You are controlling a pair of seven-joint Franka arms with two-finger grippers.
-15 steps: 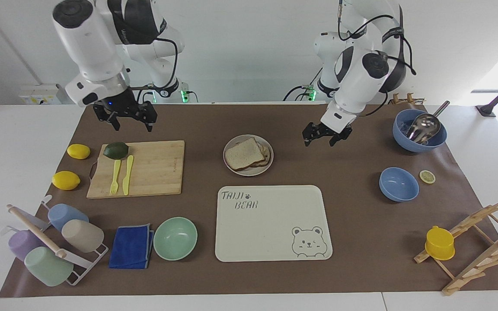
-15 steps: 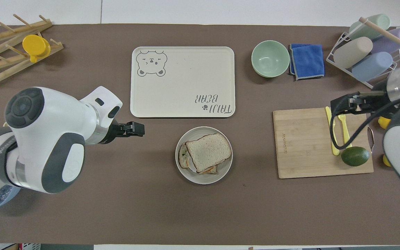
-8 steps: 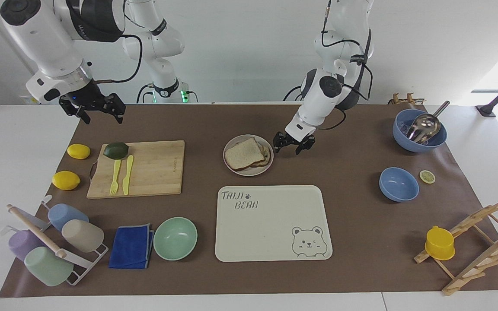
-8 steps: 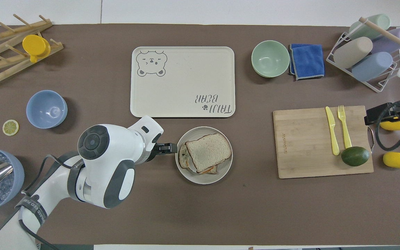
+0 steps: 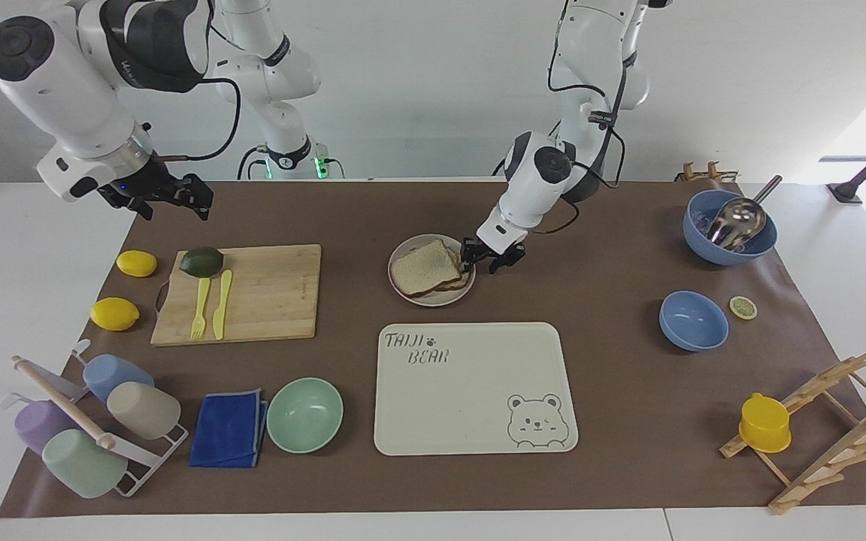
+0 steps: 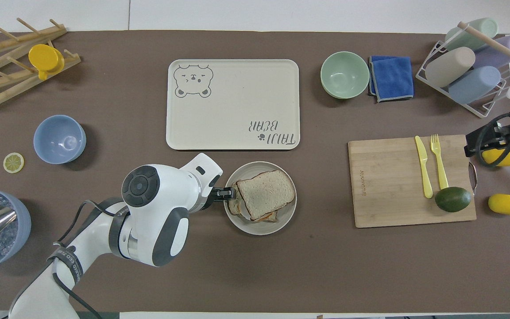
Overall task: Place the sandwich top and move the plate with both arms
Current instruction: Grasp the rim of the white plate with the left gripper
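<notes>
Facing view, scanned across: right tool [image 5: 165, 197] hangs over the bare worktop [image 5: 613, 391] at the right arm's end, above the corner by the lemon [image 5: 137, 263] and the cutting board [image 5: 241, 293], fingers spread, holding nothing. That arm waits, well apart from the plate.

Plate [image 5: 404, 291] sits mid-worktop, nearer to the robots than the bear tray [image 5: 470, 406]. Sandwich top [image 5: 424, 267] already lies flat on the stack in it, skewed so the lower slice and filling poke out at the edges. Pale speckled crumb, brown crust, roughly square, so no long axis worth planning round.

Left tool [image 5: 490, 255] is down at the plate's rim on the left arm's side. Fingers partly drawn together around the rim; can't tell whether they pinch it yet.

Key relation: plate lies from the left tool toward the right arm's end. Left arm is clearly nearer. My read: top is placed, plate move comes next, and the right tool has to travel to the free rim.
</notes>
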